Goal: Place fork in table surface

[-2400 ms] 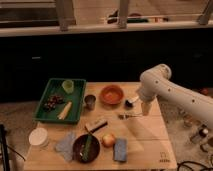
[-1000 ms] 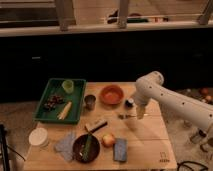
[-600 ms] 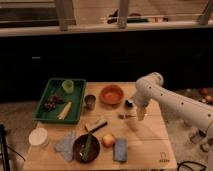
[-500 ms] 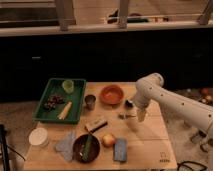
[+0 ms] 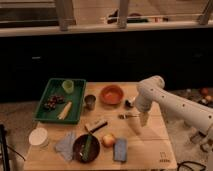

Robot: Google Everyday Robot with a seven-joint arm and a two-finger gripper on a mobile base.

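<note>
A robot test area, not a home, is indicated. A plank table [image 5: 147,142] is set before a dark wall [image 5: 100,55]. A green tray [image 5: 76,102] and an orange bowl [image 5: 111,94] are laid on the table. A robot's gripper [image 5: 143,118] is held over the table's right half.

The claw [image 5: 142,118] low over the table surface [image 5: 150,146], just beside the fork [image 5: 127,116]

We see the table surface [image 5: 144,144] as matt tan wood planks, the fork [image 5: 127,116] as dark metal, and the gripper [image 5: 143,119] nr the right edge w/ a smooth white shell.
</note>
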